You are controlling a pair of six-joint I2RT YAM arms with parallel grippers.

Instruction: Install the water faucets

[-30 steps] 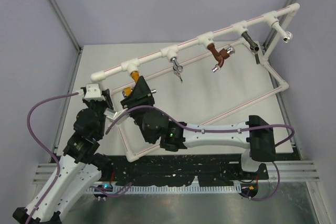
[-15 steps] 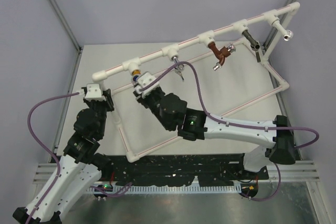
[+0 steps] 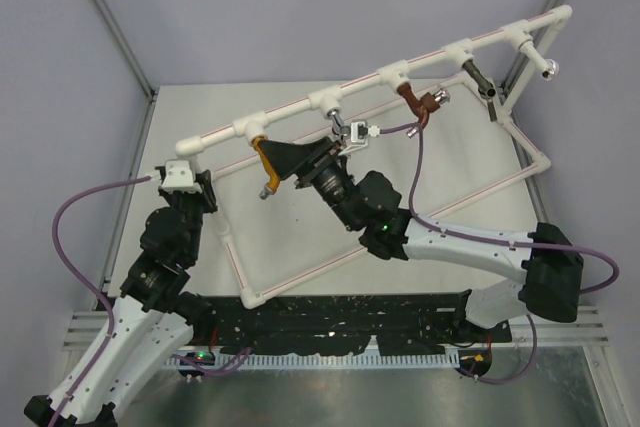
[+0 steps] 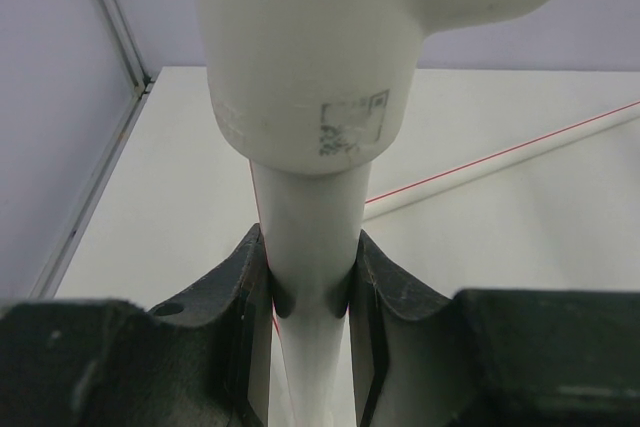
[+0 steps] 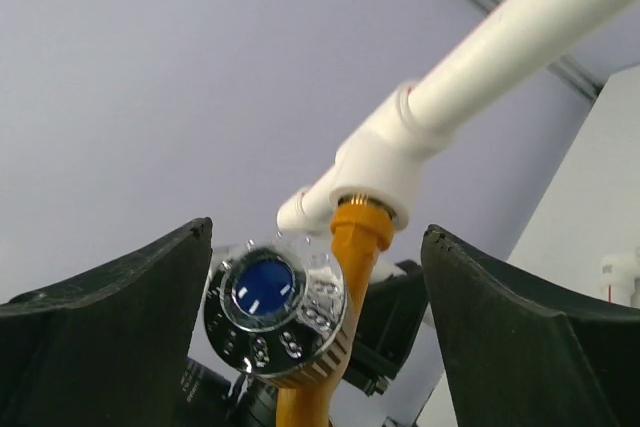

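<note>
The orange-yellow water faucet (image 3: 267, 163) hangs screwed into the leftmost white tee (image 3: 250, 128) of the pipe rail. In the right wrist view its orange body (image 5: 352, 247) meets the tee (image 5: 385, 167), and its silver knob with a blue centre (image 5: 275, 307) faces the camera. My right gripper (image 3: 284, 162) (image 5: 318, 237) is open, one finger on each side of the faucet with a clear gap to it. My left gripper (image 3: 184, 183) (image 4: 310, 277) is shut on the white upright pipe (image 4: 310, 237) just below an elbow fitting (image 4: 310, 57).
Further right along the rail (image 3: 360, 85) hang a silver tap (image 3: 340, 130), a reddish-brown tap (image 3: 420, 107), a dark grey tap (image 3: 481, 81) and a silver one (image 3: 545, 69). The white pipe frame (image 3: 300, 275) lies across the table, with cage posts behind.
My right gripper went from shut on the faucet to open, letting it go while its wrist turned in place. The faucet stays hanging from the tee. The left gripper has not moved.
</note>
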